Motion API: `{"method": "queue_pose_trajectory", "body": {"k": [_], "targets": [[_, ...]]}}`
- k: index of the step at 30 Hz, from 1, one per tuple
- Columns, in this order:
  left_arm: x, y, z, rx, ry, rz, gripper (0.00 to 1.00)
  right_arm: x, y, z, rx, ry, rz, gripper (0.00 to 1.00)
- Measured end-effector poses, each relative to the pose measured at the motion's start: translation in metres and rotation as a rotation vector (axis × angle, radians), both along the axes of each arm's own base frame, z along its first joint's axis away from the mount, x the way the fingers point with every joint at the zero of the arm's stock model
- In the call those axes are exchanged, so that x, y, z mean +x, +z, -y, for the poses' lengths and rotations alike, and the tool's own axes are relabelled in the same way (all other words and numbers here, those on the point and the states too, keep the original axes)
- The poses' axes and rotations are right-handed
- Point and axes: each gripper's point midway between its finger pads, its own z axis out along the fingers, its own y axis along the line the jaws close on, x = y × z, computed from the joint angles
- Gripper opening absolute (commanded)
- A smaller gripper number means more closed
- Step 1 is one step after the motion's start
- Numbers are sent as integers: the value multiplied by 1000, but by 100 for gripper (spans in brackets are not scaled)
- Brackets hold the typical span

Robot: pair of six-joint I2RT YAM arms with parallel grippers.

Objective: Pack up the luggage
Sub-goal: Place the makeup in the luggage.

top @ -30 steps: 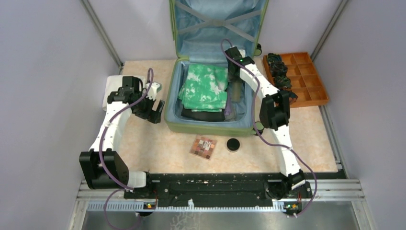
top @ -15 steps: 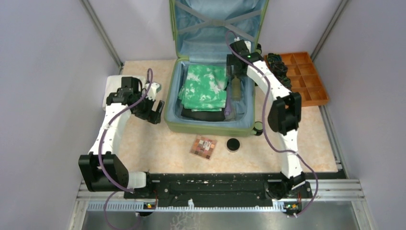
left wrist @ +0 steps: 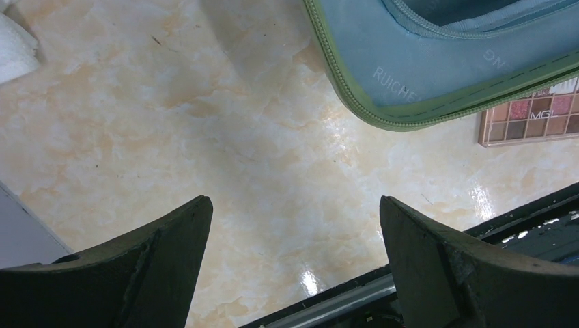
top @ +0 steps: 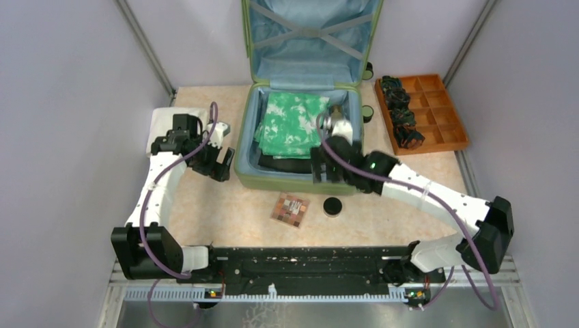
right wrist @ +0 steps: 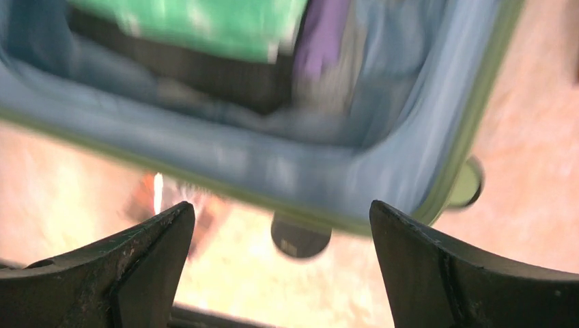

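Left wrist: left end effector [left wrist: 293,202] released, palette [left wrist: 532,116] beside luggage [left wrist: 423,75] | right wrist: right end effector [right wrist: 280,205] released, blurred

Right wrist view motion-blurred: luggage [right wrist: 287,171] contents smeared; dark round object [right wrist: 299,239] at 6 o'clock unidentifiable. Left wrist view: eyeshadow palette [left wrist: 532,117] cut off at 3 o'clock. Top view: luggage cropped at 12 o'clock.

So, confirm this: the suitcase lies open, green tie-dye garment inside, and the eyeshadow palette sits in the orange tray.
One thing is wrong. The top view shows the eyeshadow palette on the table in front of the suitcase, not in the orange tray. The suitcase does lie open with the green tie-dye garment inside.
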Motion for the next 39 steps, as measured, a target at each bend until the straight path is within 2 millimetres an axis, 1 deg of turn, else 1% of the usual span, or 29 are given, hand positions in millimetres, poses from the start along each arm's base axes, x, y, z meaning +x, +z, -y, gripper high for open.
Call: {"method": "queue_pose_trajectory", "body": {"k": [4, 6, 8, 10, 13, 17, 20, 22, 24, 27, 31, 34, 37, 39], "targets": [[-2, 1, 0, 0, 2, 5, 99, -68, -70, -6, -94, 70, -137, 99], [-3, 3, 0, 1, 2, 10, 99, -97, -99, -3, -149, 94, -198, 99], [-4, 4, -1, 3, 1, 16, 99, -115, -120, 2, -183, 99, -236, 99], [-5, 5, -1, 6, 1, 17, 99, -123, -137, 11, -205, 80, -260, 99], [-8, 5, -2, 10, 2, 14, 99, -124, -153, 19, -221, 61, -262, 99], [-9, 5, -3, 15, 4, 13, 99, -117, -166, 16, -223, 62, -248, 99], [-9, 5, -3, 16, 5, 11, 99, -101, -173, 11, -204, 42, -242, 99], [-10, 5, -3, 16, 5, 10, 99, -87, -177, 11, -182, 19, -237, 96], [-11, 5, -4, 19, 7, 5, 99, -79, -180, 14, -170, 8, -233, 93], [-11, 5, -4, 23, 9, 2, 99, -72, -182, 16, -169, 0, -229, 85], [-12, 6, -5, 24, 9, 0, 99, -72, -190, 20, -220, -1, -234, 76], [-11, 8, -5, 26, 10, 5, 99, -69, -192, 22, -259, -13, -235, 67], [-10, 10, -5, 27, 11, 11, 99, -69, -194, 22, -274, -11, -237, 54], [-10, 10, -5, 28, 11, 11, 99, -69, -193, 21, -276, -6, -236, 41]]}}
